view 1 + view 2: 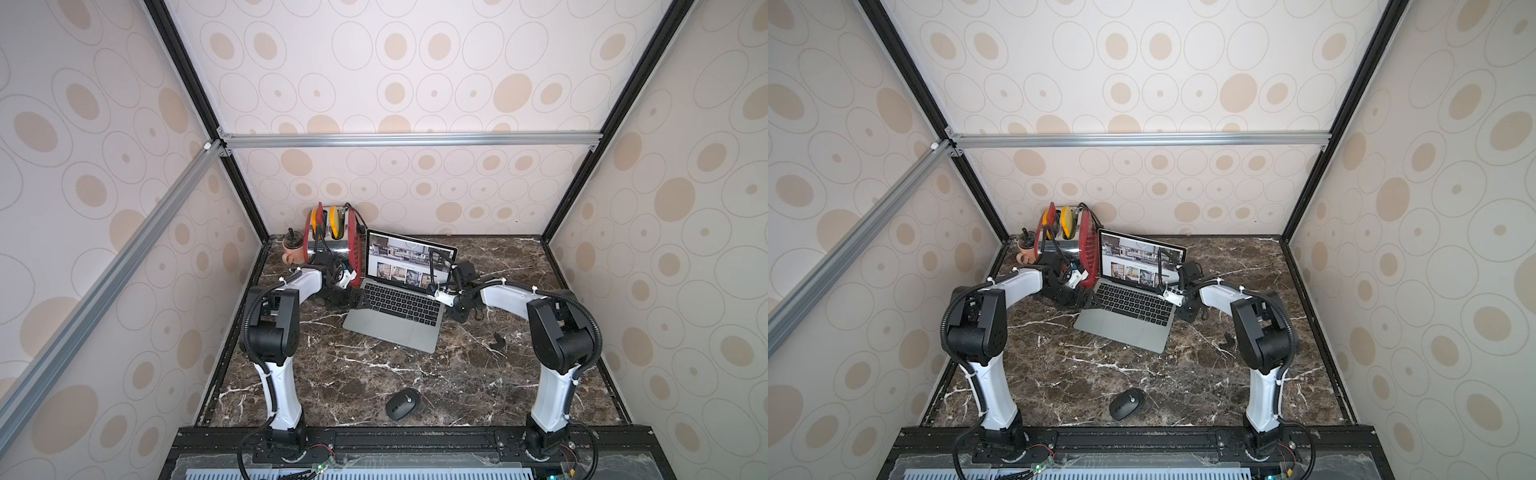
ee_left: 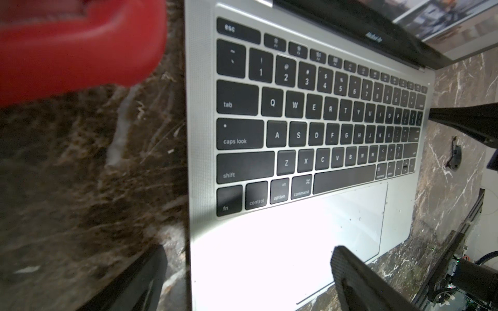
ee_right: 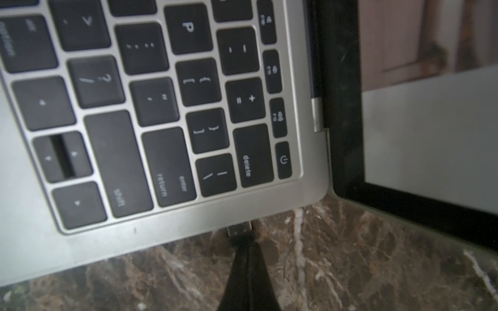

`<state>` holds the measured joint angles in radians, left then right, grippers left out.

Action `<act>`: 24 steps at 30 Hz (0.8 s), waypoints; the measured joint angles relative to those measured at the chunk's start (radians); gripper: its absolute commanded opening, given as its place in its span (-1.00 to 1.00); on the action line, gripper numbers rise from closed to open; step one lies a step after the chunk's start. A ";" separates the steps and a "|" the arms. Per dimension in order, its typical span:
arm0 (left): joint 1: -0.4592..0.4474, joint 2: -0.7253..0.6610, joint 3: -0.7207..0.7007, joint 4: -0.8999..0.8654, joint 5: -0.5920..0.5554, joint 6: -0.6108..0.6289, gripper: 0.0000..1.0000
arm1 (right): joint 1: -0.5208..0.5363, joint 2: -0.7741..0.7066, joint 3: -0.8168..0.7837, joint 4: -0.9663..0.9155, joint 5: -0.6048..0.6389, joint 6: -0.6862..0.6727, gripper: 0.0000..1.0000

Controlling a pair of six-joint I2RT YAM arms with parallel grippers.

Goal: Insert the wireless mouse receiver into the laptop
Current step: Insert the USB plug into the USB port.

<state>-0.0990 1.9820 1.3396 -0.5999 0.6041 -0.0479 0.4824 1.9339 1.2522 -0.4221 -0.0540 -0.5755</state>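
Receiver (image 3: 239,229) pinched tight by right gripper (image 3: 244,241), plug set against laptop (image 1: 395,328) 3 o'clock edge for insertion; left gripper (image 1: 356,300) held wide at 9 o'clock edge, likely bracing against sliding

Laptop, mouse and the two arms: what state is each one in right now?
Laptop: open, screen lit.
Receiver: plug at the laptop's side edge; depth unclear.
Right gripper: jaws shut on the receiver.
Left gripper: jaws open, straddling the laptop's opposite edge.
Mouse: lying untouched on the table.

White arm shells (image 1: 309,284), black joints (image 1: 274,332)
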 measured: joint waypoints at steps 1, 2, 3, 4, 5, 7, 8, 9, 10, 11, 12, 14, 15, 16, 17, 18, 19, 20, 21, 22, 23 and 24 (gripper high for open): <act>0.000 0.000 0.000 0.000 0.000 0.000 0.96 | 0.000 0.000 0.000 0.000 0.000 0.000 -1.00; 0.000 0.000 0.000 0.000 0.000 0.000 0.96 | 0.000 0.000 0.000 0.000 0.000 0.000 -1.00; 0.000 0.000 0.000 0.000 0.000 0.000 0.96 | 0.000 0.000 0.001 0.000 0.000 0.002 -1.00; 0.000 0.000 0.000 0.000 0.000 0.000 0.96 | 0.000 0.000 0.002 -0.001 0.000 0.003 -1.00; 0.000 0.000 0.000 0.000 0.000 0.000 0.96 | 0.000 0.000 0.004 -0.002 0.000 0.004 -1.00; 0.000 0.000 0.000 0.000 0.000 0.000 0.96 | 0.001 0.000 0.009 -0.001 -0.004 0.010 -1.00; 0.000 0.000 0.000 0.000 0.000 0.000 0.96 | 0.002 0.000 0.011 0.000 -0.006 0.011 -1.00; 0.000 0.000 0.000 0.000 0.000 0.000 0.96 | 0.004 0.000 0.014 0.001 -0.010 0.013 -1.00; 0.000 0.000 0.000 0.000 0.000 0.000 0.96 | 0.006 0.000 0.016 0.002 -0.013 0.015 -1.00; 0.000 0.000 0.000 0.000 0.000 0.000 0.96 | 0.007 0.000 0.016 0.002 -0.014 0.015 -1.00; 0.000 0.000 0.000 0.000 0.000 0.000 0.96 | 0.007 0.000 0.017 0.000 -0.015 0.016 -1.00; 0.000 0.000 0.000 0.000 0.000 0.000 0.96 | 0.007 0.001 0.018 -0.002 -0.016 0.016 -1.00; 0.000 0.000 0.000 0.000 0.000 0.000 0.96 | 0.007 0.003 0.021 -0.004 -0.016 0.017 -1.00; 0.000 0.000 0.000 0.000 0.000 0.000 0.96 | 0.007 0.005 0.025 -0.006 -0.015 0.017 -1.00; 0.000 0.000 0.000 0.000 0.000 0.000 0.96 | 0.007 0.008 0.028 -0.008 -0.014 0.017 -1.00; 0.000 0.000 0.000 0.000 0.000 0.000 0.96 | 0.007 0.009 0.030 -0.008 -0.014 0.017 -1.00; 0.000 0.000 0.000 0.000 0.000 0.000 0.96 | 0.007 0.009 0.032 -0.009 -0.014 0.017 -0.99; 0.000 0.000 0.000 0.000 0.000 0.000 0.96 | 0.007 0.009 0.032 -0.008 -0.014 0.017 -0.95; 0.000 -0.002 0.000 0.000 0.000 0.000 0.96 | 0.008 0.008 0.033 -0.009 -0.013 0.017 -0.88; 0.000 -0.002 0.000 0.000 -0.002 -0.001 0.96 | 0.008 0.007 0.033 -0.011 -0.011 0.017 -0.77; 0.000 -0.005 -0.002 0.001 -0.004 -0.002 0.96 | 0.010 0.004 0.033 -0.016 -0.006 0.016 -0.65; 0.000 -0.011 -0.008 0.005 -0.011 -0.005 0.97 | 0.010 -0.003 0.033 -0.026 0.000 0.016 -0.55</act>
<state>-0.0990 1.9709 1.3312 -0.5945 0.5934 -0.0532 0.4927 1.9308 1.2854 -0.4484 -0.0540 -0.5591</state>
